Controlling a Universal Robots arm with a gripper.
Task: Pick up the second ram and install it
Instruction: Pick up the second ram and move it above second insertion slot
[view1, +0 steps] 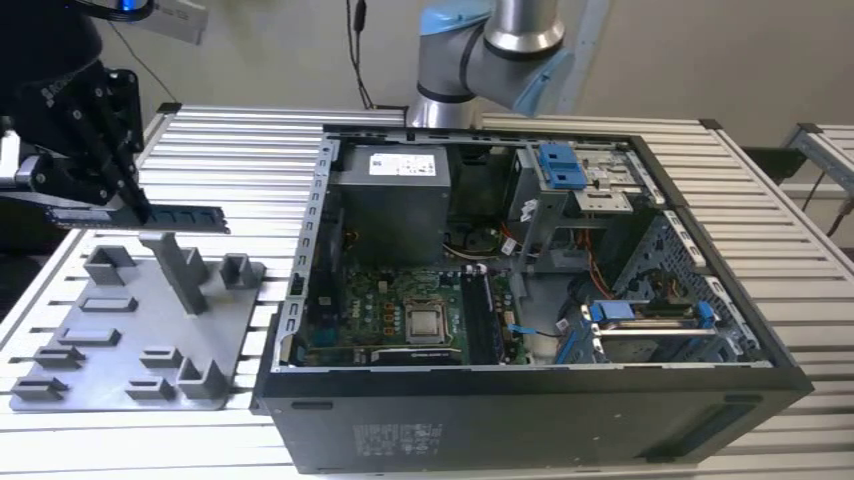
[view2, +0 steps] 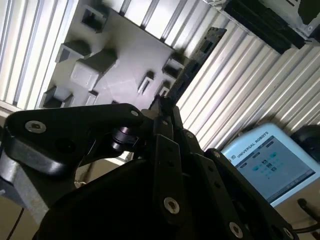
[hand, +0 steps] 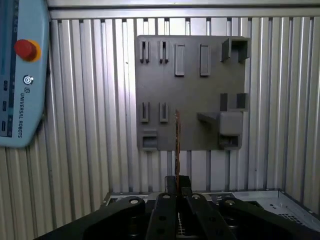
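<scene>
Already, in the exterior view, the gripper (view1: 134, 207) pinches the second ram (view1: 184, 217) above the grey tray (view1: 107, 385); the computer case (view1: 534, 430) stands beside the tray. In the second wrist view, the second ram (view2: 195, 65) hangs clear of the tray. The first wrist view agrees: picking seems done, installing remains.

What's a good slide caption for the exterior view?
Gripper holds the RAM stick over the grey tray, beside the open PC case.

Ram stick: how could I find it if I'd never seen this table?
Find the big open computer case, then the grey tray on the exterior view's left of it. Just above the tray, the black pincer grips the ram. It is the one thin, flat, dark strip held in the air; the tray's posts are grey and chunky.
</scene>
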